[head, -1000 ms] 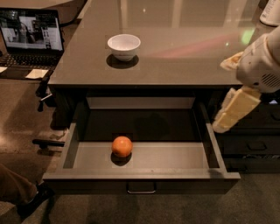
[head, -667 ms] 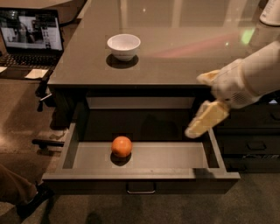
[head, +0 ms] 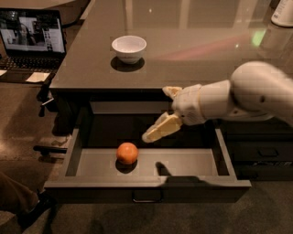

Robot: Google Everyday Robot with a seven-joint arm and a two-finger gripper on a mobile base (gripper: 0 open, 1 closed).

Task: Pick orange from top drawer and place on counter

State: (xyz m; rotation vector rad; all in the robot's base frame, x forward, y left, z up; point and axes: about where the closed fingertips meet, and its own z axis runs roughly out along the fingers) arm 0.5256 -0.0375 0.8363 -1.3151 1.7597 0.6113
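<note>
The orange lies on the light grey floor of the pulled-out top drawer, left of its middle. My gripper hangs over the drawer, above and a little to the right of the orange, not touching it. Its cream fingers are spread apart with nothing between them. The white arm reaches in from the right, across the front edge of the glossy counter. The gripper's shadow falls on the drawer floor to the right of the orange.
A white bowl stands on the counter at the left. A white container is at the counter's far right corner. An open laptop sits on a surface at the left. Narrower dark drawers are at the right.
My arm has swung left from beside the drawer's right wall to over the drawer's middle, bringing the gripper close above the orange. The orange has not moved.
</note>
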